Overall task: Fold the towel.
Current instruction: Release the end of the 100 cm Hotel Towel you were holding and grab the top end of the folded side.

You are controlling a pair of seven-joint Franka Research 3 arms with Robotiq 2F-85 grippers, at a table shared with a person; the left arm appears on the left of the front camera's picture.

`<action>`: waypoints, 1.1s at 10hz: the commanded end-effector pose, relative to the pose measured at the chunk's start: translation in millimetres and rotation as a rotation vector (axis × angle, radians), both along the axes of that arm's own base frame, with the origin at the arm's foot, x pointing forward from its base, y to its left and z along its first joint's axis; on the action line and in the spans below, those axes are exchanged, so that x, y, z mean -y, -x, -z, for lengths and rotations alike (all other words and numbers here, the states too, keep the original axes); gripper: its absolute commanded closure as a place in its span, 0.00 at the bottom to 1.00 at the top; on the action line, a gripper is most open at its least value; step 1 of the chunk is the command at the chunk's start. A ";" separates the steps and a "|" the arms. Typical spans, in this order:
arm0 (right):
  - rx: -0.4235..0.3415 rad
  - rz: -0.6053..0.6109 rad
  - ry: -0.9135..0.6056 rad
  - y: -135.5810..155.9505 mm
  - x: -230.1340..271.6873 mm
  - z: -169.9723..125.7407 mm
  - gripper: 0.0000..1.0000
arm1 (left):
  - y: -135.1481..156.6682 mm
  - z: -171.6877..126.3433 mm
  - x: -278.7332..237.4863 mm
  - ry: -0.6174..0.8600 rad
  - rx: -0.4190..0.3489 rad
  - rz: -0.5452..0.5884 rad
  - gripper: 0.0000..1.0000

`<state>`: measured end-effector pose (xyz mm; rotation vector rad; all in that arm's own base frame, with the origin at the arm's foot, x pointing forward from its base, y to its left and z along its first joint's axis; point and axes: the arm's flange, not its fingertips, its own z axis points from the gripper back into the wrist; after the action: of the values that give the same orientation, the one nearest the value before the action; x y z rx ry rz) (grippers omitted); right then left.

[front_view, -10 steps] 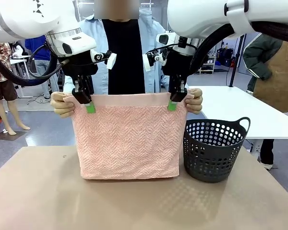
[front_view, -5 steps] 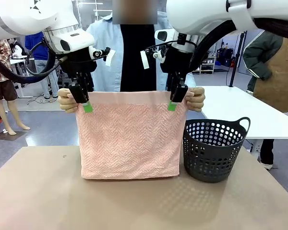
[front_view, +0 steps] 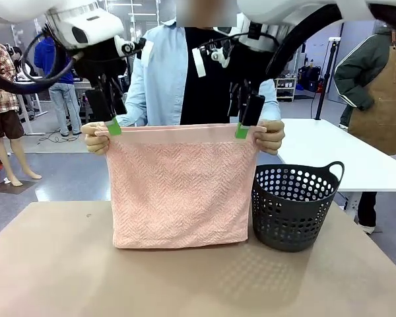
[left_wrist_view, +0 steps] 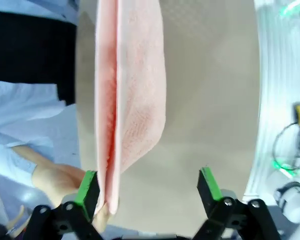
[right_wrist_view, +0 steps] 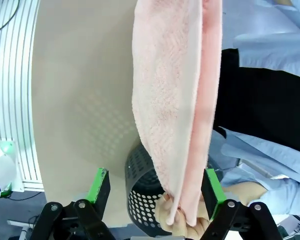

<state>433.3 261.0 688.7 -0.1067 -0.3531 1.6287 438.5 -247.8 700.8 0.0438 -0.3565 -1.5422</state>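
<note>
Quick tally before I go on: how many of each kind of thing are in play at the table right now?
Towel: 1
Basket: 1
Grippers, both open: 2 (left gripper, right gripper)
Person's hands, holding the towel's top corners: 2
Total: 6

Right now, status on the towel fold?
Both open: left end effector, right end effector, astride the towel top edge. It hangs doubled, person's hands holding top corners. Dark basket beside it, not in the way.
</note>
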 end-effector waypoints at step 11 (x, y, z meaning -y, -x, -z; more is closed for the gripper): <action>0.024 -0.023 -0.018 -63.6 16.3 15.7 0.02 | -57.8 34.7 3.2 -0.030 -0.043 -0.006 0.00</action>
<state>491.0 242.1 670.8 -0.1216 -0.3765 1.6462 493.0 -250.4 667.0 0.0302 -0.2950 -1.5295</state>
